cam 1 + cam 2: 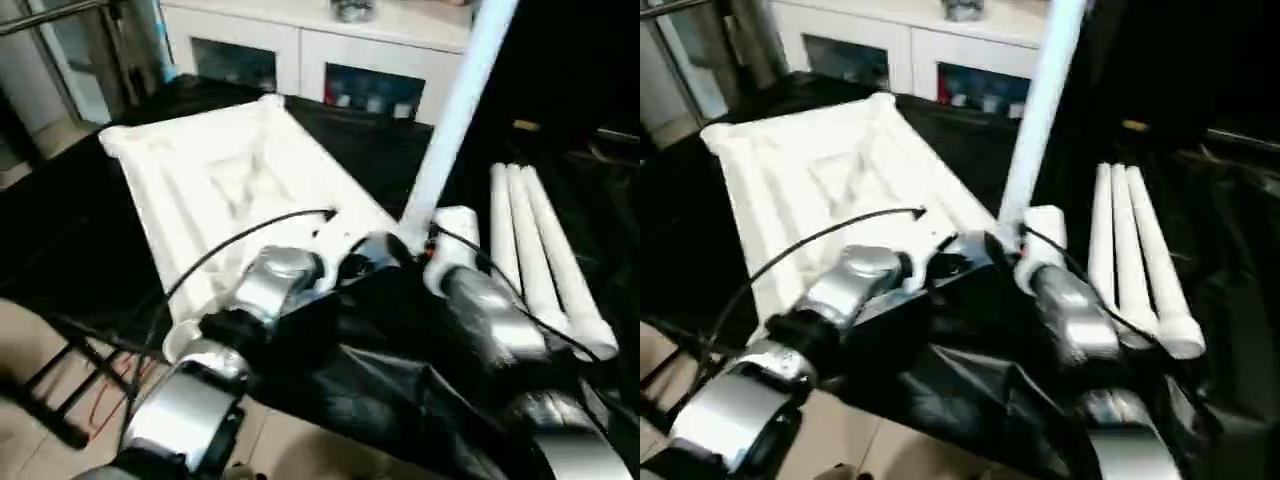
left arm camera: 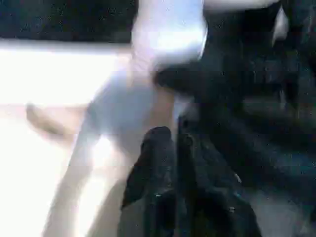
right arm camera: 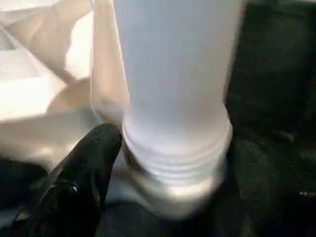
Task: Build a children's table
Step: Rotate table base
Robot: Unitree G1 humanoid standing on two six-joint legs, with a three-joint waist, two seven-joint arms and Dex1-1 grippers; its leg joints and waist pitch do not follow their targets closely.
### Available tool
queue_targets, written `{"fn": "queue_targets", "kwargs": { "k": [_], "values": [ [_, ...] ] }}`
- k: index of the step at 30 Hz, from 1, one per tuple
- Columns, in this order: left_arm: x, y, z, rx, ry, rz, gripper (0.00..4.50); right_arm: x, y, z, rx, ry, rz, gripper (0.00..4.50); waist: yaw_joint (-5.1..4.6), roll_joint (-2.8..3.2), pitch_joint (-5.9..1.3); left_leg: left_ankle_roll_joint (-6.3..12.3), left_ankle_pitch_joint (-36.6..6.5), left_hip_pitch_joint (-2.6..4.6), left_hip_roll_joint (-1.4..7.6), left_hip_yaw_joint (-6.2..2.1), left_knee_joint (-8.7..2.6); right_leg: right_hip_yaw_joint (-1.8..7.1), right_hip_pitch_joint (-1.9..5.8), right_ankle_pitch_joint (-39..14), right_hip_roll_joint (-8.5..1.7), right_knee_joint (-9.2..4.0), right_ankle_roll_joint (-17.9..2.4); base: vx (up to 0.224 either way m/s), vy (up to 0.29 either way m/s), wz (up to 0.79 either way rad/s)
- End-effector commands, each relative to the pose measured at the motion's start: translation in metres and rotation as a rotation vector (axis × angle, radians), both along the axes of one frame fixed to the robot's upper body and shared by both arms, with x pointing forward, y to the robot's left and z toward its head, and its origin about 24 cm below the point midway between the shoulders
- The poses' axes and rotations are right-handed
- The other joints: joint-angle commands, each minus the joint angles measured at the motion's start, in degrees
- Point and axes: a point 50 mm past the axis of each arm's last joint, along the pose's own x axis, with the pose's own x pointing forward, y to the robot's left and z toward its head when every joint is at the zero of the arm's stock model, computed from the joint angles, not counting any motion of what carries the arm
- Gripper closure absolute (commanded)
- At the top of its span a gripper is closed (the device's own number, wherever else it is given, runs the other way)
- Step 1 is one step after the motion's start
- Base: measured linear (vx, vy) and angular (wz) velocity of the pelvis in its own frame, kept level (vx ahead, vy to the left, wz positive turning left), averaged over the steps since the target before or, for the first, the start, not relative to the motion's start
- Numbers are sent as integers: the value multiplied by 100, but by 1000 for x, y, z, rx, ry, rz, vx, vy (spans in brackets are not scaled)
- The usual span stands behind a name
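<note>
Standing in tabletop [image 1: 215,175] corner socket: leg [image 1: 455,110] | left jaws together | right jaws spread beside leg

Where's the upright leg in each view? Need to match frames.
Left eye: upright leg, slanting up to the top edge, right of centre.
Right eye: same leg, nearer centre.
Left wrist: blurred white shape at top; cannot tell.
Right wrist: wide, centre.
Shared landmark: tabletop, lying underside up.
</note>
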Motion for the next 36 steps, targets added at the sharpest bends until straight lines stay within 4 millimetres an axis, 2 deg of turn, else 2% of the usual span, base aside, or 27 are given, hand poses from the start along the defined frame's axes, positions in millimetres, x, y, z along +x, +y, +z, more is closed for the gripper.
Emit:
{"fn": "queue_targets", "kwargs": {
  "k": [1,3,4,5,9,10,11,13,15,16,17,18,20,21,22,23,24,25,26,27,28,29,31,32,34,35,36],
  "values": [
    [6,-3,14,-25,-60,8,374,-4,-7,8,15,-28,22,77,4,2,-441,598,-739,59,324,-144,-359,318,366,-669,-550,-460,-1225,0,0,0],
    [8,-2,14,-28,-75,31,356,-11,-11,11,8,-36,61,77,-7,-15,-430,607,-837,57,312,-141,-354,313,371,-883,-553,-493,-1154,0,0,0],
    [9,-1,15,-27,-80,40,348,-15,-13,12,7,-39,81,77,-24,-47,-416,606,-867,32,293,-142,-355,301,387,-1065,-540,-513,-1079,0,0,0],
    [9,0,15,-23,-87,45,348,-17,-13,13,9,-39,95,77,-11,-45,-418,603,-876,48,296,-137,-348,309,378,-1142,-541,-523,-1025,0,0,0],
    [18,13,25,-19,-165,130,333,-29,-4,13,12,-1,216,77,-52,-45,-415,629,-887,20,291,-160,-359,288,368,-1429,-530,-543,-888,0,0,0],
    [22,24,32,-17,-201,169,333,-33,4,11,1,23,264,77,-58,-27,-414,615,-913,40,292,-156,-352,281,349,-1465,-514,-561,-889,0,0,0],
    [24,31,37,-14,-223,192,333,-35,8,10,-7,39,292,77,-66,-34,-414,599,-905,30,300,-166,-356,284,356,-1431,-513,-538,-897,0,0,0],
    [26,49,46,19,-268,224,333,-36,15,6,-36,69,312,77,-108,-14,-427,553,-855,29,341,-186,-371,285,338,-1209,-533,-490,-1039,0,0,0],
    [24,67,52,76,-290,231,333,-34,18,4,-52,89,308,77,-123,12,-423,471,-859,47,363,-183,-372,301,323,-1148,-543,-465,-1141,0,0,0],
    [19,85,57,130,-295,240,333,-33,22,3,-62,103,309,77,-116,36,-426,401,-837,67,386,-187,-380,307,317,-1079,-551,-440,-1194,0,0,0],
    [18,91,59,145,-293,244,333,-33,23,3,-64,106,310,77,-131,18,-418,379,-785,51,404,-191,-397,314,323,-1012,-558,-418,-1230,0,0,0],
    [13,103,63,183,-289,257,333,-33,25,2,-67,115,317,77,-145,55,-414,325,-787,70,396,-170,-389,321,294,-961,-533,-407,-1243,0,0,0],
    [4,127,71,234,-267,302,333,-33,31,0,-67,134,338,77,-137,48,-402,296,-799,70,378,-163,-391,329,294,-988,-537,-410,-1257,0,0,0],
    [0,135,74,257,-260,325,333,-33,33,0,-69,140,344,77,-146,12,-398,260,-782,75,384,-152,-397,332,286,-957,-528,-407,-1265,0,0,0],
    [-6,153,77,301,-240,377,333,-32,35,-2,-74,155,343,77,-133,8,-381,202,-888,97,389,-151,-407,335,265,-1118,-530,-408,-1249,0,0,0],
    [-11,164,78,331,-228,413,333,-31,37,-3,-77,165,340,77,-127,-3,-371,181,-927,85,384,-164,-414,332,267,-1238,-547,-405,-1239,0,0,0],
    [-15,182,79,407,-229,463,333,-29,38,-6,-83,179,335,77,-127,34,-349,119,-1026,93,375,-160,-426,339,244,-1451,-535,-439,-1166,0,0,0],
    [-16,187,79,432,-229,479,333,-29,39,-6,-85,183,333,77,-134,40,-343,81,-1093,103,375,-164,-427,343,235,-1524,-532,-445,-1130,0,0,0],
    [-19,197,79,481,-226,513,333,-27,39,-7,-91,186,329,77,-128,-7,-340,56,-1142,107,367,-171,-438,343,230,-1682,-530,-453,-1054,0,0,0],
    [-25,212,77,535,-198,564,333,-24,41,-9,-94,191,314,77,-131,18,-338,16,-1172,125,360,-163,-429,356,211,-1710,-531,-462,-1017,0,0,0],
    [-28,216,75,543,-178,580,333,-22,42,-9,-95,192,307,77,-126,5,-343,-18,-1134,111,359,-172,-440,355,229,-1684,-535,-445,-990,0,0,0],
    [-30,219,71,555,-154,577,333,-20,42,-9,-96,192,301,77,-117,16,-354,-30,-1100,121,362,-172,-436,359,222,-1607,-540,-434,-1007,0,0,0],
    [-34,220,66,574,-121,564,359,-18,43,-9,-100,194,295,77,-109,27,-355,-35,-1039,121,356,-165,-437,365,212,-1421,-526,-421,-1034,0,0,0],
    [-37,220,61,573,-98,559,359,-17,44,-9,-101,194,291,77,-89,45,-361,-31,-989,122,359,-163,-437,371,215,-1277,-531,-410,-1080,0,0,0],
    [-43,217,52,582,-49,528,379,-14,45,-9,-105,194,277,77,-61,32,-375,-33,-901,105,361,-165,-440,370,239,-1018,-537,-371,-1143,0,0,0],
    [-44,217,51,580,-45,526,379,-14,45,-9,-105,194,276,77,-62,28,-370,-29,-925,104,355,-160,-443,368,238,-1031,-532,-379,-1151,0,0,0],
    [-50,211,40,570,12,479,392,-10,46,-10,-103,193,259,77,-57,57,-369,-51,-1015,114,345,-159,-437,372,233,-1107,-537,-385,-1153,0,0,0]
  ]
}}
